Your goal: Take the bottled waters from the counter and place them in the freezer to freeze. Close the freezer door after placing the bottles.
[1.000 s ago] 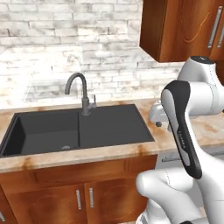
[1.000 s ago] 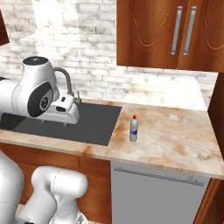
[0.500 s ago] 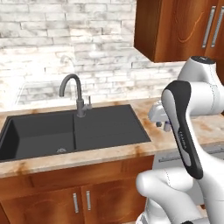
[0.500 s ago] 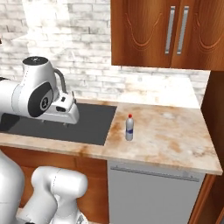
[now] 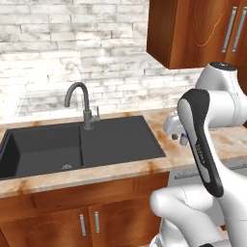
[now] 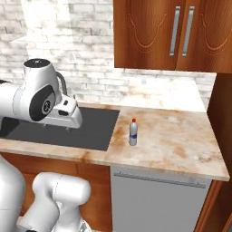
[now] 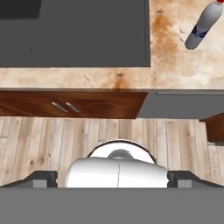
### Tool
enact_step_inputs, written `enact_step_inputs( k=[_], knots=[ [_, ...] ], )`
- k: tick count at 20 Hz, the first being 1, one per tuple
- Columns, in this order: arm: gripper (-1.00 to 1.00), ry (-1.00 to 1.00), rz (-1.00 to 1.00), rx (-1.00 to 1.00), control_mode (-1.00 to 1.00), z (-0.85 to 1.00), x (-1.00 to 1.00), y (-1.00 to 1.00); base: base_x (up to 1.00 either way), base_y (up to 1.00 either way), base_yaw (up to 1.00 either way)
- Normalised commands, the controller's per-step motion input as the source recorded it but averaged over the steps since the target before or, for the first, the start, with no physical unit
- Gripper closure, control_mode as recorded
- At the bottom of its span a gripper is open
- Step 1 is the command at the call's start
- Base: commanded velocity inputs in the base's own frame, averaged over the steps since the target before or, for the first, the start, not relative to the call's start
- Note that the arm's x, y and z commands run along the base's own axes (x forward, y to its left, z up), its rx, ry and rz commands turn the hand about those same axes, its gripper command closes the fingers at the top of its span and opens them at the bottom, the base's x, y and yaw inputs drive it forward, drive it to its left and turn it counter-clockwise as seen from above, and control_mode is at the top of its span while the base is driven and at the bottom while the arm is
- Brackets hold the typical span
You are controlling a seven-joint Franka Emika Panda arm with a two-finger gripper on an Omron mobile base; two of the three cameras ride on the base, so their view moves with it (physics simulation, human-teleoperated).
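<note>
Bottled water comes first: a small clear greyish plastic bottle with a red cap and a blue mark on its label [image 6: 132,132] stands upright on the beige-and-tan marbled stone table [image 6: 181,140], just beside the right rim of the black inset sink [image 6: 86,129] and a little back from the table's front edge. From the hand camera it shows at the upper right [image 7: 202,25], on bare stone past the sink's corner.

Over the last second the whole scene has slid across both base cameras: the sink and the dark curved tap [image 5: 82,103] sit differently in the frame, and more stone to the right of the bottle has come into sight. That is the base driving, not the bottle moving; it keeps its spot by the sink rim. The white arm holds the same folded pose, with the pincer [image 6: 68,118] carried in front of the stone table, well apart from the bottle.

The pincer's fingers are wide apart; they show at the lower left and right in the hand camera.

My reading is that the robot is lining itself up on the bottle, so the task is at its very start: nothing gripped, and the reach toward the table's sink-side stretch comes next.
</note>
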Motion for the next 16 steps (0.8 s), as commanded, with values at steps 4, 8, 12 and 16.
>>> enact_step_inputs(
  k=[4,8,12,16],
  knots=[
    [-1.0,-0.21,0.18,0.09,-1.0,-0.1,0.23,-0.64,0.0,0.0,0.0],
    [-1.0,-0.35,0.13,0.05,-1.0,-0.2,0.28,-0.63,0.0,0.0,0.0],
    [-1.0,-0.37,0.08,0.02,-1.0,-0.31,0.37,-0.66,0.0,0.0,0.0],
    [-1.0,-0.49,0.04,0.0,-1.0,-0.4,0.22,-0.44,0.0,0.0,0.0]
  ],
)
